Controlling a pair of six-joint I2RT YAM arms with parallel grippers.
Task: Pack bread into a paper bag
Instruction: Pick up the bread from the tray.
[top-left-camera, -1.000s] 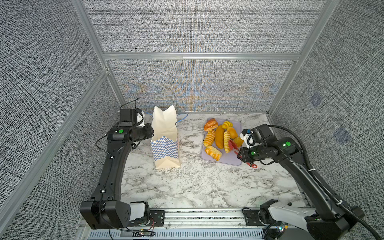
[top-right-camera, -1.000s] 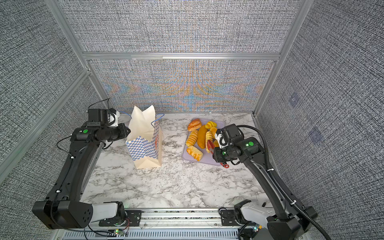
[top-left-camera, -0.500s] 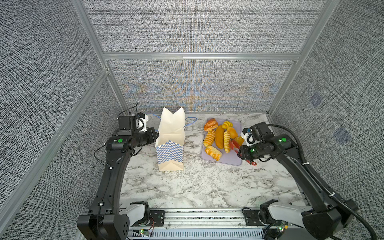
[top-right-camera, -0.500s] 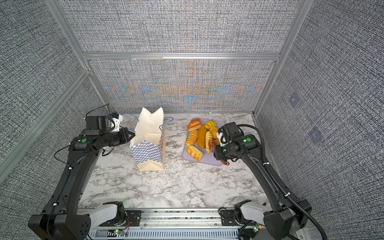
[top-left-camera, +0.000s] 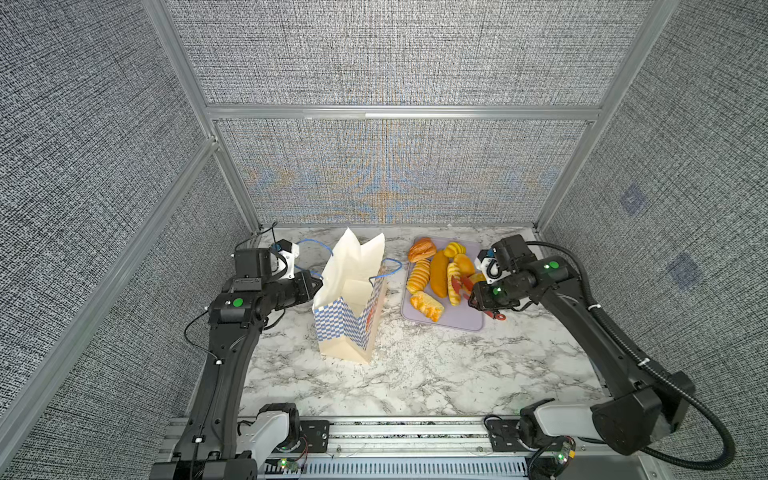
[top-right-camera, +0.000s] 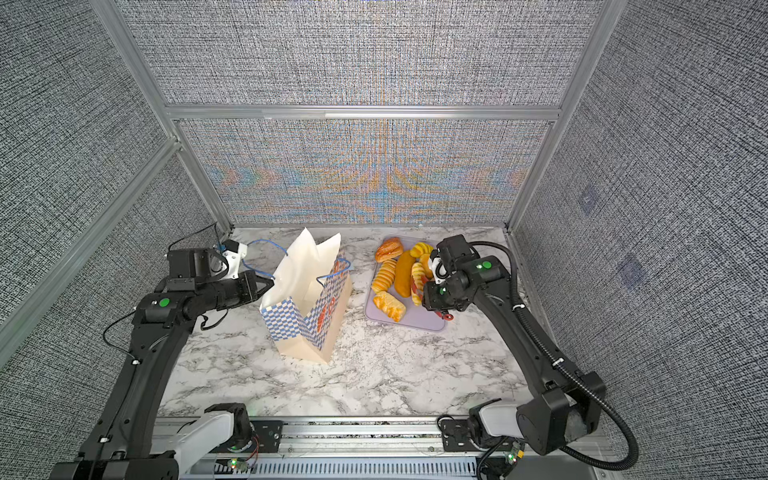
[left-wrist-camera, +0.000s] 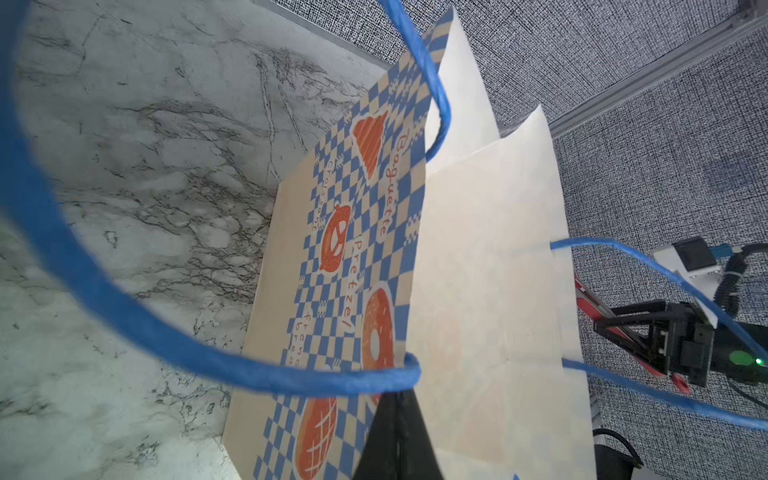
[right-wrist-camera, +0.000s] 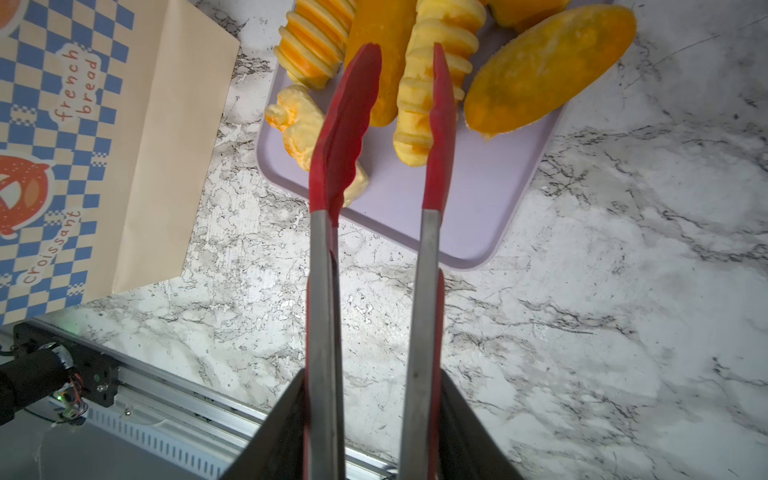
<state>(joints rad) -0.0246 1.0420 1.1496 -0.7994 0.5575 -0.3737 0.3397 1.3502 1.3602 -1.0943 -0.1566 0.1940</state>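
High stereo pair, wrist close-ups, bag (top-left-camera: 345, 328) shared

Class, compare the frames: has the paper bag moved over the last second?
Yes. The paper bag has slid toward the lilac tray, narrowing the gap between them.

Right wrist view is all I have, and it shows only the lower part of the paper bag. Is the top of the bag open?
Observer: Yes. In both top views the paper bag stands on the table with its mouth open upward.
Operator: Does anything hold it there?
Observer: The left tool is shut on the bag's rim, on the side away from the tray.
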